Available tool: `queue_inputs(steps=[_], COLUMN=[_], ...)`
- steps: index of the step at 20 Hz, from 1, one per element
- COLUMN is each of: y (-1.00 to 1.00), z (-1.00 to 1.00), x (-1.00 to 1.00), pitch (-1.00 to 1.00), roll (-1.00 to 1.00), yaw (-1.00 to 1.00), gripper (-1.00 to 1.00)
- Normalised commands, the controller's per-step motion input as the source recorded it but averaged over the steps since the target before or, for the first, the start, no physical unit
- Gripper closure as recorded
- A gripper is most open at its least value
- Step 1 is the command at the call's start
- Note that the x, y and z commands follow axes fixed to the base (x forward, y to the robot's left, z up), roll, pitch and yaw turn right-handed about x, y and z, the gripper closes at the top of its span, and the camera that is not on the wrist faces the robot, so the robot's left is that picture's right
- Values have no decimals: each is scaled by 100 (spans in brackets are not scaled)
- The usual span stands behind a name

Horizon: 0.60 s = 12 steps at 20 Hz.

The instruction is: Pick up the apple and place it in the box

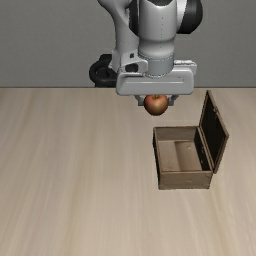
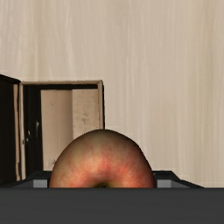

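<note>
Pinching round reddish apple (image 1: 156, 104) in grey two-finger gripper (image 1: 156, 99), aloft, short of open brown wooden box (image 1: 184, 184). Risk: early release, dropping outside, rolling away.

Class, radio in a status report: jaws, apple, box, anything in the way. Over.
Jaws shut on apple, held over table. Box open, lid up, apple not yet inside. Nothing seen between them.

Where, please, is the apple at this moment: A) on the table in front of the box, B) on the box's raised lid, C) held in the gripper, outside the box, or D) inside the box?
C: the apple sits gripped in the gripper, while the open box beside it holds nothing.
</note>
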Motion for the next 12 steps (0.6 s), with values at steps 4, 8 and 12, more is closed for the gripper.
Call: queue_inputs(steps=[4, 8, 12], y=[100, 25, 0], z=[0, 0, 0], x=[0, 0, 0], pitch=[0, 0, 0], roll=[0, 0, 0], yaw=[0, 0, 0], gripper=[100, -100, -100])
